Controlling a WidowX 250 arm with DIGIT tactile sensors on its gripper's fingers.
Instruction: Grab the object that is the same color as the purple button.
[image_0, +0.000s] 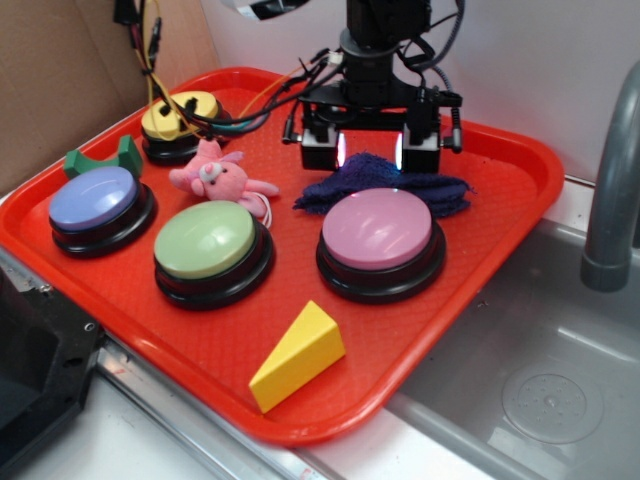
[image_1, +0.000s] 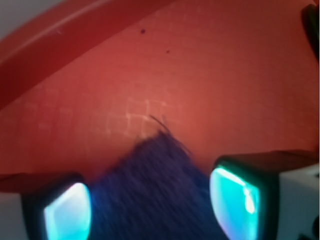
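**Hand straddling the rag, not yet clamped**

The rag (image_0: 385, 183) you want sits at the back of the red tray (image_0: 520, 190), bunched flat just behind the pink-topped button (image_0: 379, 241) and touching or nearly touching its rear edge. Its dark indigo is the closest colour match to the purple button (image_0: 98, 203) at the tray's left, well apart from it.

The hand (image_0: 371, 150) is down over the rag's back edge. Its fingers are apart, 1 on each side of the cloth. In the wrist view the rag (image_1: 150, 195) fills the gap between the 2 lit pads (image_1: 67, 217), with a pointed fold poking forward onto bare tray. I can't tell whether the pads already touch the fibres.

Step in hand: final approach, pre-grasp. You're aligned, nothing is gripped yet.

Next move, as I read it:
- Close on the bunched middle, not the thin fold, or it may slip out.
- Go low enough to catch the fabric; the tray floor is right under it.
- Lift straight up; the pink-topped button is close in front.

The pink plush toy (image_0: 220, 175), green button (image_0: 207, 245), yellow button (image_0: 181, 118) and yellow wedge (image_0: 298, 357) are clear of the hand.
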